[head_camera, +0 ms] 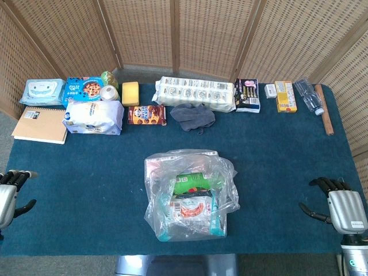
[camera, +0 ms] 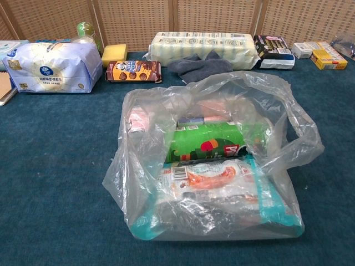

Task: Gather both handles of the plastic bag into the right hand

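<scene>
A clear plastic bag (head_camera: 187, 195) (camera: 211, 160) lies in the middle of the blue table, filled with a green packet (camera: 208, 145) and other wrapped goods. One handle loop (camera: 302, 138) stands out on its right side; the other handle I cannot make out among the folds on the left. My right hand (head_camera: 339, 206) hovers above the table's right front edge, fingers apart, holding nothing, well away from the bag. At the left front edge hovers my left hand (head_camera: 10, 192), also with nothing in it. The chest view shows neither hand.
Along the far edge stand wet wipes (head_camera: 43, 91), a notebook (head_camera: 40, 125), a white tissue pack (head_camera: 94, 117), a biscuit box (head_camera: 146, 115), a grey cloth (head_camera: 192, 116), a long white pack (head_camera: 195, 92), boxes and a bottle (head_camera: 309, 95). Wicker screens close the back.
</scene>
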`<move>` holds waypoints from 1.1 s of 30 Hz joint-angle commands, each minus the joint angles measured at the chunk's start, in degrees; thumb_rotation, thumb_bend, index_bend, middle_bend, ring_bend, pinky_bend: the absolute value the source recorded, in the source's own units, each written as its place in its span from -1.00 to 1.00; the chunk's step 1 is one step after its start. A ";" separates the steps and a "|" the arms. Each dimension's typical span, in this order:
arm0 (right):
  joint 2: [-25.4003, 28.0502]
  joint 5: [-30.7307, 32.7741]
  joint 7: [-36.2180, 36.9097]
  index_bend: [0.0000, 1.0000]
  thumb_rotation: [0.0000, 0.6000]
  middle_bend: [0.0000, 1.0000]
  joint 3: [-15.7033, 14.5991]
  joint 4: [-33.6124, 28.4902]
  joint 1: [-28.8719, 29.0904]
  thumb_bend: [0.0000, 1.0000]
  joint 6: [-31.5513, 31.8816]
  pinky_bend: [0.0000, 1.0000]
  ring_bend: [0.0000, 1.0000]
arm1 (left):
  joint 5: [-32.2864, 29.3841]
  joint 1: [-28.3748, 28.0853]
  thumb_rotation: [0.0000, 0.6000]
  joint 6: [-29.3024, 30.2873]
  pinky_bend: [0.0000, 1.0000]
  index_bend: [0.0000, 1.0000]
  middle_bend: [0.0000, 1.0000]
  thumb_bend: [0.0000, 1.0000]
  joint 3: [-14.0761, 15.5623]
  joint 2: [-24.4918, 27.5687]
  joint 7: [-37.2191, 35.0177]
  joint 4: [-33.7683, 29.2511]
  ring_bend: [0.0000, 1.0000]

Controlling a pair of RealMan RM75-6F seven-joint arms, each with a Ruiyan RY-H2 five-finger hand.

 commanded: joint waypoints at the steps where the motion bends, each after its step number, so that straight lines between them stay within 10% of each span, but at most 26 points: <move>1: 0.03 0.07 -0.03 -0.23 0.34 -0.19 -0.19 -0.10 -0.01 -0.52 -0.32 -0.22 -0.19 | 0.06 -0.13 1.00 -0.22 -0.40 -0.35 -0.22 -0.74 0.05 -0.13 -0.19 0.10 -0.41; 26: 4.95 1.36 10.96 -0.42 0.33 -0.40 -1.77 -6.39 4.50 -0.53 -11.90 -0.43 -0.45 | 1.28 -1.79 1.00 -0.50 -0.40 -0.35 -0.22 -0.74 -1.27 2.14 0.58 -2.42 -0.41; 33: 6.57 0.37 18.63 -0.48 -0.14 -0.48 -2.20 -9.63 9.39 -0.59 -20.04 -0.51 -0.54 | 1.05 -2.73 1.00 -1.33 -0.40 -0.35 -0.22 -0.74 -1.90 3.26 1.50 -3.81 -0.41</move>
